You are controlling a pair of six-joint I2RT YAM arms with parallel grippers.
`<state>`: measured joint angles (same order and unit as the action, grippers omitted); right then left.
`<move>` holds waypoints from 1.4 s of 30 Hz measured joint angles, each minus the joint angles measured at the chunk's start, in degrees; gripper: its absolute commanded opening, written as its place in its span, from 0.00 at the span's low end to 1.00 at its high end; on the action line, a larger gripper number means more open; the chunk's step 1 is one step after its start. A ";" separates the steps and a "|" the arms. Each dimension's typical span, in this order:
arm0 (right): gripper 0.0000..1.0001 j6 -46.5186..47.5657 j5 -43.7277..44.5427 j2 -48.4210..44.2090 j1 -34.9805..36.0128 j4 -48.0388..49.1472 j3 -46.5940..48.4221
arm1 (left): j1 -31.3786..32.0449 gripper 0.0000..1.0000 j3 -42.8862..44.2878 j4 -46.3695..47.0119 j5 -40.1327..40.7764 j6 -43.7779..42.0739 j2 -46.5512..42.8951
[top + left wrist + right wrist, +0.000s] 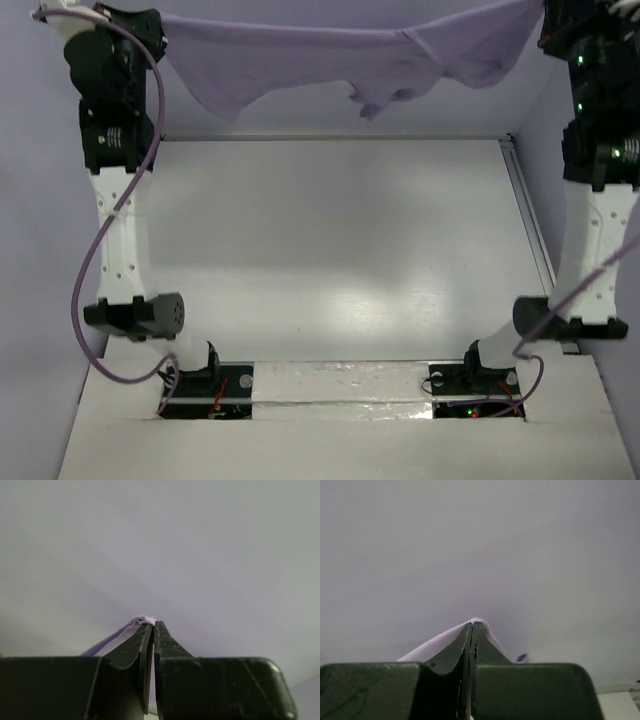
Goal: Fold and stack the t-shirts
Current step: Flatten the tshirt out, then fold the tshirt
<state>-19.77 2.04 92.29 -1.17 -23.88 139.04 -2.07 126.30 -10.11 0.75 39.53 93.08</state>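
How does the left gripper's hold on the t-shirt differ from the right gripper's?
At the left gripper the t-shirt shows as a small bunch at the tips, trailing to one side only. At the right gripper it drapes over the tips and down both sides. Near the left gripper the cloth hangs as a smooth flap. Toward the right gripper it is bunched. Both are shut on it, holding it spread above the table.

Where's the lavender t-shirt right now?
In the top view the lavender t-shirt hangs stretched across the far side, off the table, pinched in the shut jaws of the left gripper and right gripper.
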 measured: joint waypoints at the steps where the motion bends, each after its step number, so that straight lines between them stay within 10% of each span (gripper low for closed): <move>1: 0.00 -0.13 -0.94 -4.17 0.00 0.70 -5.40 | -0.15 0.00 -5.64 2.54 0.17 -0.61 -2.89; 16: 0.00 -6.19 -10.60 -38.05 0.00 -4.57 -101.61 | -0.68 0.00 -85.77 9.99 3.80 -3.85 -32.24; 26: 0.00 -13.11 -20.20 -34.75 0.00 -13.35 -104.52 | -1.22 0.00 -102.84 9.07 2.40 1.97 -33.20; 33: 0.00 -13.84 -20.24 -39.54 0.00 -19.17 -100.35 | -1.42 0.00 -101.13 4.22 3.67 2.47 -39.06; 42: 0.00 -11.93 -15.87 -17.66 0.00 -8.59 -80.98 | -1.42 0.00 -86.99 6.19 4.00 2.05 -26.77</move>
<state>-31.70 -13.82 74.63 -1.17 -32.47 58.06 -3.49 39.31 -3.92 4.75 41.58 66.30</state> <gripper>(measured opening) 0.011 0.006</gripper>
